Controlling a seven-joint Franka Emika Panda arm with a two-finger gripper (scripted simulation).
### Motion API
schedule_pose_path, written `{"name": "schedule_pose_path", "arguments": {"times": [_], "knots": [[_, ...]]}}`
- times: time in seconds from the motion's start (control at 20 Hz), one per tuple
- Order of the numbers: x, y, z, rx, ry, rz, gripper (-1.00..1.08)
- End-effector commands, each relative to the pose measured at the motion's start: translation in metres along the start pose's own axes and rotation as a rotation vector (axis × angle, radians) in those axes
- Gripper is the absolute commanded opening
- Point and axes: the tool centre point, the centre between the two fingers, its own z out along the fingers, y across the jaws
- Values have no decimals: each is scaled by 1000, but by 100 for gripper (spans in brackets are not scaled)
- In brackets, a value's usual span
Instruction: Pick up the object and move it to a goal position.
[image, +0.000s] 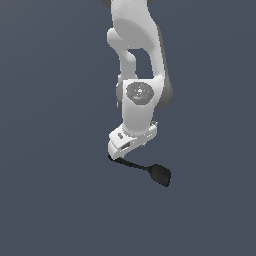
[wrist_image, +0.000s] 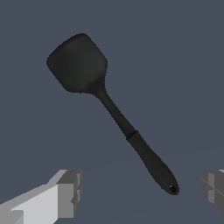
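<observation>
Grey blocky fingertips (wrist_image: 70, 188) of white gripper (wrist_image: 140, 190) spread apart, empty. Small black plastic spatula (wrist_image: 109, 105) flat on dark grey surface (wrist_image: 183, 65), away from edges. Lower squarely, straddle handle end, then close.

In the exterior view the arm (image: 136, 75) runs off the picture at twelve o'clock, so its upper links and base go unseen. The gripper (image: 131, 143) hangs over the butt of the spatula (image: 159, 173) handle, at about ten o'clock from the blade, and covers that end; its fingers are too small to make out there, so touch cannot be judged. In the wrist view both fingers (wrist_image: 65, 192) are cut by the frame, one toward seven o'clock, the other at four o'clock, showing only a sliver. The hole in the handle tip is plainly visible.
</observation>
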Motion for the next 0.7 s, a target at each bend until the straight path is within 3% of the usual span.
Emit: {"name": "schedule_pose_path", "arguments": {"times": [0.0,0.65], "knots": [[5,0,6,1,0,-76,100],[28,-1,38,12,6,-455,100]]}}
